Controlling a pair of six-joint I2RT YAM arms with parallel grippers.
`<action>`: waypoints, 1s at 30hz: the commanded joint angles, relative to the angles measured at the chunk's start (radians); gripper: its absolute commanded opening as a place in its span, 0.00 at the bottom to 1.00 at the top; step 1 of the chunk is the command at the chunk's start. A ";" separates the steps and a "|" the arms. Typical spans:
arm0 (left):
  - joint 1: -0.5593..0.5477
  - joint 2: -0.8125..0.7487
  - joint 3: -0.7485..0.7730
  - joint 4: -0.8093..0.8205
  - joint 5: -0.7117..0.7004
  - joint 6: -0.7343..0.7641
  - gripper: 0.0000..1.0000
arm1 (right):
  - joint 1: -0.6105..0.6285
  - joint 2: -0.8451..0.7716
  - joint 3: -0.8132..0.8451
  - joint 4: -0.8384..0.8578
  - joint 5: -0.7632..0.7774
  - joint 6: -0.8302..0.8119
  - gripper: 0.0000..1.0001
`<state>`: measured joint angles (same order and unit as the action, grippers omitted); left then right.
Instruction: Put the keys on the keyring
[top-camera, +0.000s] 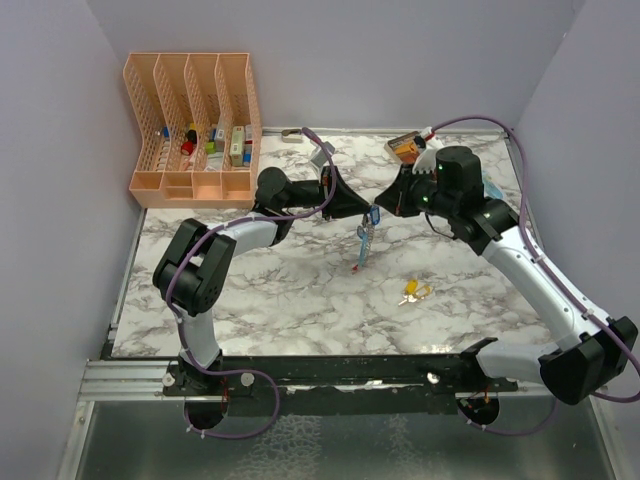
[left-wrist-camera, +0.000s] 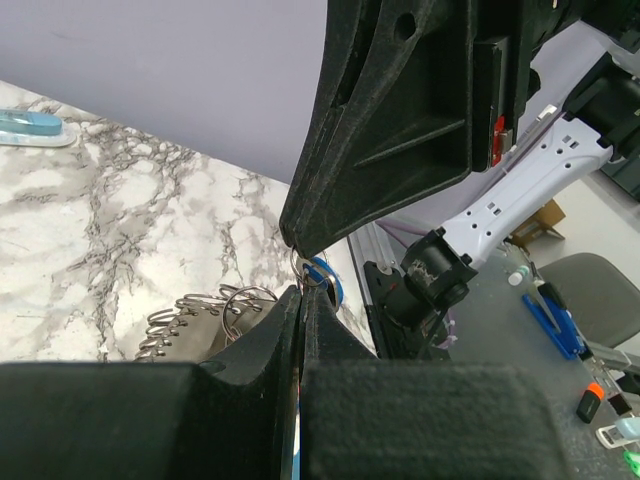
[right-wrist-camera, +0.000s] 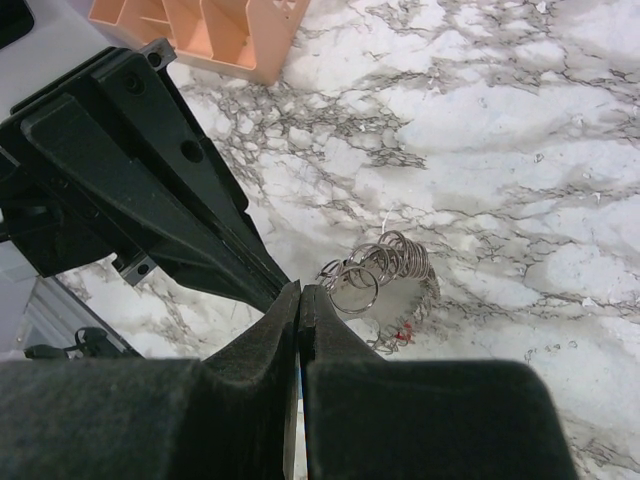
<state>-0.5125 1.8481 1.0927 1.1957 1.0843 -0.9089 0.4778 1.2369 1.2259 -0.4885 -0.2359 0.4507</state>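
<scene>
The keyring (top-camera: 364, 238) hangs in the air between my two grippers, over the middle of the marble table. It has a blue piece at the top, grey metal pieces below and a red tip. My left gripper (top-camera: 360, 208) is shut on its thin ring from the left, and my right gripper (top-camera: 386, 204) is shut on it from the right. In the left wrist view my jaws (left-wrist-camera: 300, 290) pinch the ring next to the blue piece (left-wrist-camera: 322, 272). In the right wrist view my shut jaws (right-wrist-camera: 300, 288) sit above the fanned rings (right-wrist-camera: 385, 280). Yellow-headed keys (top-camera: 413, 292) lie on the table, nearer the front.
A peach desk organiser (top-camera: 195, 125) with small items stands at the back left. An orange box (top-camera: 405, 146) lies at the back right. A small metal item (top-camera: 292, 135) sits by the back wall. A light-blue flat object (left-wrist-camera: 30, 123) lies on the table.
</scene>
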 joint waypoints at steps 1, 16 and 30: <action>-0.003 -0.007 0.042 0.060 0.005 -0.005 0.00 | 0.004 -0.025 0.007 -0.029 0.040 -0.001 0.01; -0.003 -0.012 0.043 0.070 0.006 -0.013 0.00 | 0.004 -0.054 -0.020 -0.045 0.050 0.007 0.01; -0.001 -0.011 0.037 0.156 0.020 -0.062 0.00 | 0.004 -0.082 -0.047 -0.067 0.085 0.029 0.01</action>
<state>-0.5121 1.8481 1.1046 1.2560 1.0901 -0.9428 0.4786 1.1858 1.1873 -0.5312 -0.1940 0.4683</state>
